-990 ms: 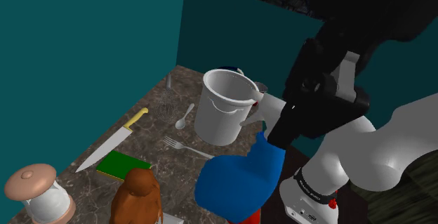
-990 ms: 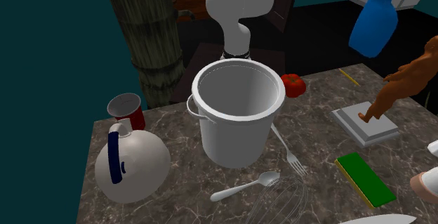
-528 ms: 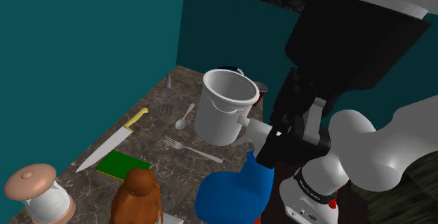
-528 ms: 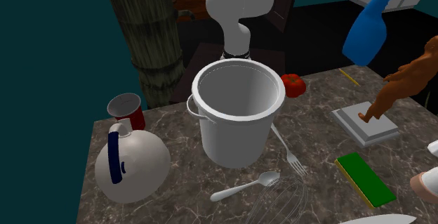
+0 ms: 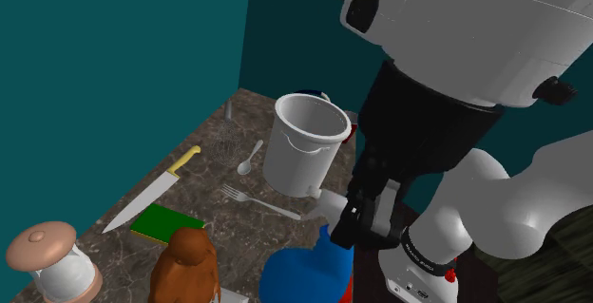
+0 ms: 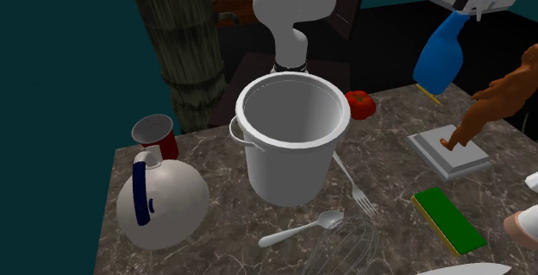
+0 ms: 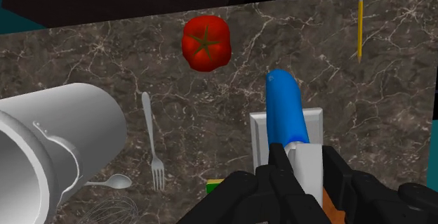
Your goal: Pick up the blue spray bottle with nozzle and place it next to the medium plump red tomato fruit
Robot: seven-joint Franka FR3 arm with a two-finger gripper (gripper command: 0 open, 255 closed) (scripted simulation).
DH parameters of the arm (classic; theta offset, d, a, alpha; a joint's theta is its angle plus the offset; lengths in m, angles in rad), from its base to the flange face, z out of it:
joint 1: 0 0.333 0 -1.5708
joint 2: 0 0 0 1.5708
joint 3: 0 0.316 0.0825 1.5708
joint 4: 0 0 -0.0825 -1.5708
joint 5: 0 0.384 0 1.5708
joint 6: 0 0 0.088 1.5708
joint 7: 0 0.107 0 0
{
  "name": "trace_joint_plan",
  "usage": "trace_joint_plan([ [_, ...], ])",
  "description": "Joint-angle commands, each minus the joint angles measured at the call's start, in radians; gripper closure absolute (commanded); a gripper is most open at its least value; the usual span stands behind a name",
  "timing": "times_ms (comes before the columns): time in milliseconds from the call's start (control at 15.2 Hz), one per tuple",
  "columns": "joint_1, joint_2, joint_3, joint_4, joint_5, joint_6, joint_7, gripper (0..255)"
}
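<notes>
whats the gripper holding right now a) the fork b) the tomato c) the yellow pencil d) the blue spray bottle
D: the gripper is clasped on the blue spray bottle at its white nozzle end, while the fork, the tomato and the pencil all lie apart from it on the marble counter.

Teal walls [image 5: 124, 54] meet in a corner behind a brown marbled countertop [image 6: 388, 144].

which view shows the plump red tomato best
The wrist view: the plump red tomato lies whole and unobstructed on the marble counter. The second exterior view shows it partly behind the large white pot. The shoulder view gives a red sliver under the blue spray bottle.
</notes>
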Motion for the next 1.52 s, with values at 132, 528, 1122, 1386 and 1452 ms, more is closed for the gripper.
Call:
trace_joint_plan([
  [132, 0.005, -0.004, 0.012, -0.054, 0.009, 0.052, -0.002, 255],
  [528, 0.01, -0.006, 0.031, -0.134, 0.024, 0.13, -0.007, 255],
  [1122, 0.016, 0.009, 0.065, -0.24, 0.044, 0.253, -0.012, 255],
  [1386, 0.017, 0.023, 0.082, -0.283, 0.052, 0.309, -0.013, 255],
  [1452, 0.017, 0.027, 0.087, -0.293, 0.054, 0.324, -0.013, 255],
])
